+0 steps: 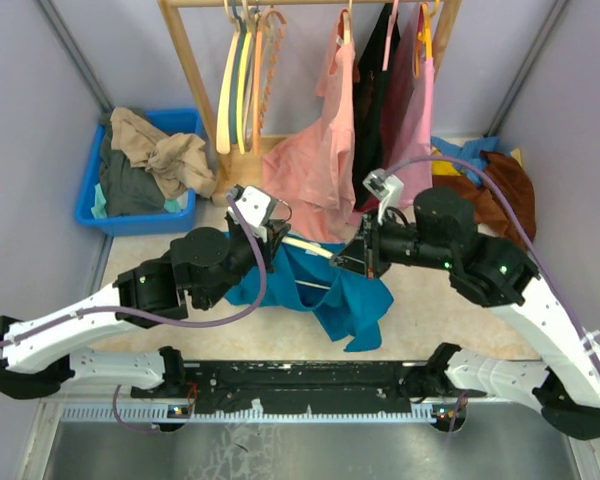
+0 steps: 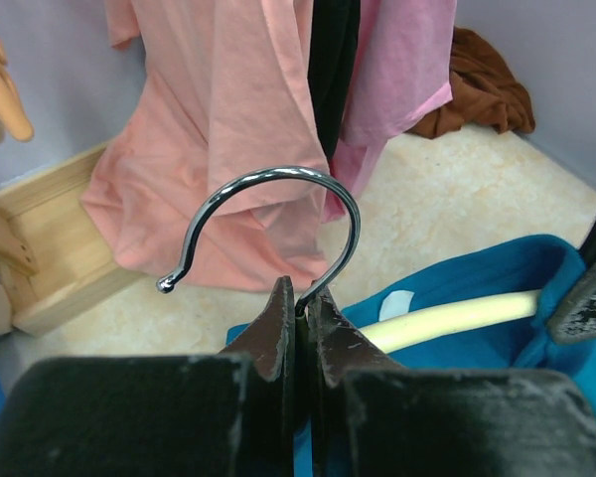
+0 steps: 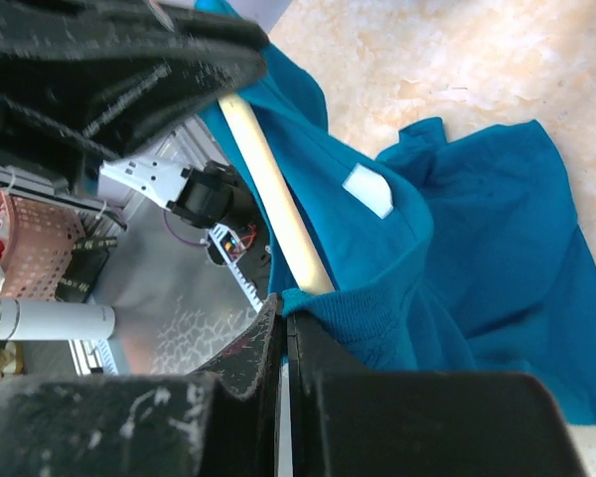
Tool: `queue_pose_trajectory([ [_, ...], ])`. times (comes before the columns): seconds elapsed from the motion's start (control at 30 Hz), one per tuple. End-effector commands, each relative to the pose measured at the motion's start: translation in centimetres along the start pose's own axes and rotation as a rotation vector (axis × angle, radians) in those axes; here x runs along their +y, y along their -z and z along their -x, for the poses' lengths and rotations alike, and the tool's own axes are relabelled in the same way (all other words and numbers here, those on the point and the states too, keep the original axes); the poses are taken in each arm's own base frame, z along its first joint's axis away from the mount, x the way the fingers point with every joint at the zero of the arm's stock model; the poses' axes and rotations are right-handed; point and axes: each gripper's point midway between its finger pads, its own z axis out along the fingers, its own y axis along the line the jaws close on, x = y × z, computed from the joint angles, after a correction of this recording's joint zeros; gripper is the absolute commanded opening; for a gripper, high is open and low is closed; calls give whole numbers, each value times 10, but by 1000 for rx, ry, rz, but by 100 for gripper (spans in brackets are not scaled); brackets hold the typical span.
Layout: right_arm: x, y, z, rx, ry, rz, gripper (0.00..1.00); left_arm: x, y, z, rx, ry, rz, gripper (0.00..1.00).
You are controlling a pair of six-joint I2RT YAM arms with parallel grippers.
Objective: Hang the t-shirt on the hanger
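The teal-blue t-shirt [image 1: 330,295] hangs bunched above the table between both arms, with a white label [image 3: 368,191] showing inside its neck. The pale cream hanger [image 1: 308,247] pokes into the collar; one arm of it [image 3: 273,199] disappears under the cloth. My left gripper [image 2: 300,293] is shut on the stem of the hanger's round metal hook [image 2: 278,175], holding it upright. My right gripper [image 3: 281,308] is shut on the ribbed collar edge of the t-shirt [image 3: 477,248], right beside the hanger arm. The hanger's far end is hidden by cloth.
A wooden rack [image 1: 195,70] at the back carries yellow and orange hangers [image 1: 242,80], pink shirts [image 1: 325,150] and a black garment [image 1: 378,90]. A blue bin [image 1: 180,125] of clothes stands back left. Brown and yellow clothes [image 1: 500,185] lie piled back right.
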Motion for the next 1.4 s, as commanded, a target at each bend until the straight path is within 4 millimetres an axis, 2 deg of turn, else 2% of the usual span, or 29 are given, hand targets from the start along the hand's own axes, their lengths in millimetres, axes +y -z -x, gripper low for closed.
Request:
queue_pose_trajectory([
  [0.0,27,-7,37,-68,64,98,1,-9,7,29,-142,168,-59,0],
  [0.17,33,-29,47,-31,80,130,1,-4,12,20,-152,217,-58,0],
  [0.27,36,-42,47,8,89,147,7,1,19,14,-174,251,-57,0],
  [0.3,37,-45,46,22,96,147,11,4,21,13,-183,266,-54,0],
  [0.37,39,-48,45,38,118,144,33,10,25,10,-190,282,-39,0],
  [0.47,35,-45,49,36,148,108,54,19,31,7,-196,298,-21,0],
  [0.53,30,-37,50,42,175,65,61,26,39,7,-206,315,-13,0],
  [0.7,31,-16,61,8,226,29,62,27,46,7,-199,306,-36,0],
  [0.97,22,1,56,12,268,-25,59,26,55,7,-192,281,-76,0],
  [1.17,15,8,37,33,266,-24,51,26,60,12,-206,285,-96,0],
  [1.37,10,15,26,36,260,-32,49,24,59,13,-204,275,-106,0],
])
